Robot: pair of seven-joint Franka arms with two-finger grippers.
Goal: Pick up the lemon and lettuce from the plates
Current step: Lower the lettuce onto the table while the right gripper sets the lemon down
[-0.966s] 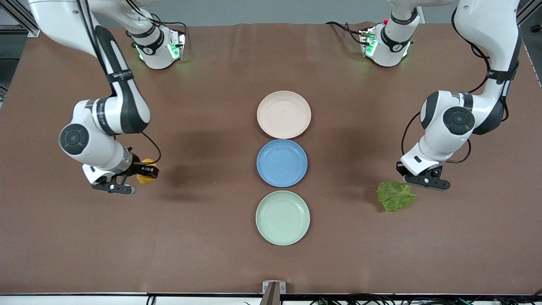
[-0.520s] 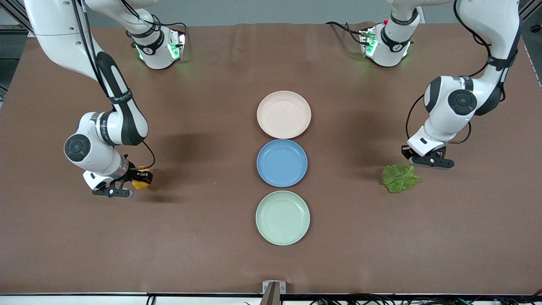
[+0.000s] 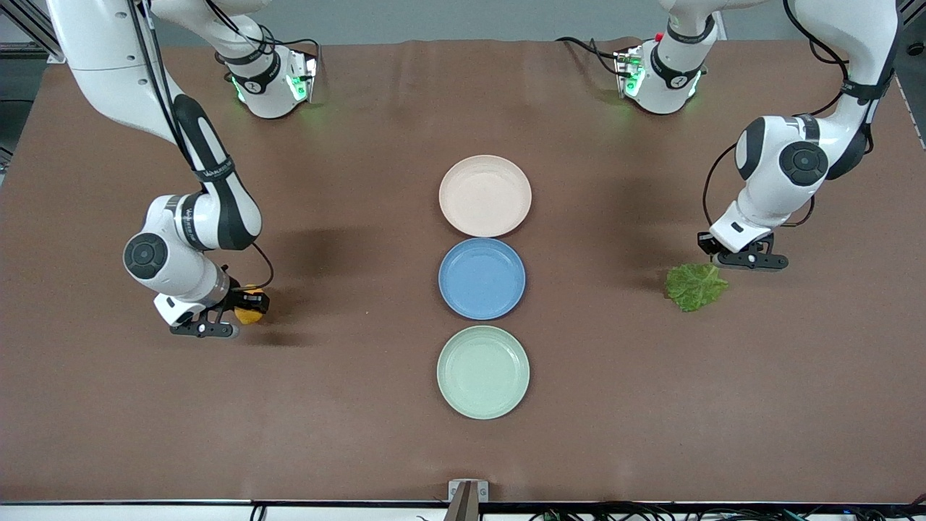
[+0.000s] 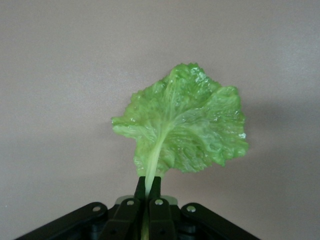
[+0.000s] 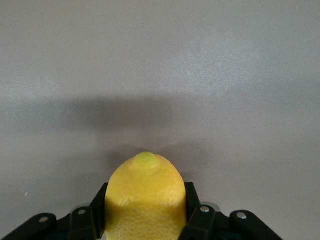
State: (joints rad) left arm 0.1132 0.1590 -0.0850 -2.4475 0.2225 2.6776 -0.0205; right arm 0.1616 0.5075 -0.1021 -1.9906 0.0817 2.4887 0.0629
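My right gripper (image 3: 230, 318) is shut on the yellow lemon (image 3: 248, 312), low over the bare brown table toward the right arm's end. The right wrist view shows the lemon (image 5: 145, 200) clamped between the black fingers (image 5: 192, 212), pointed end outward. My left gripper (image 3: 712, 266) is shut on the pale stem of the green lettuce leaf (image 3: 694, 286), held over the table toward the left arm's end. The left wrist view shows the leaf (image 4: 185, 127) hanging from the closed gripper (image 4: 148, 187). The beige-pink plate (image 3: 485, 195) and the mint green plate (image 3: 482, 372) are empty.
A blue plate (image 3: 482, 278) sits between the beige-pink and mint plates in the table's middle. Both arm bases stand along the edge farthest from the front camera. A small metal bracket (image 3: 467, 492) sits at the table's near edge.
The left gripper has carried the lettuce farther from the front camera and toward the left arm's end. The right gripper with the lemon moved lower over the table.
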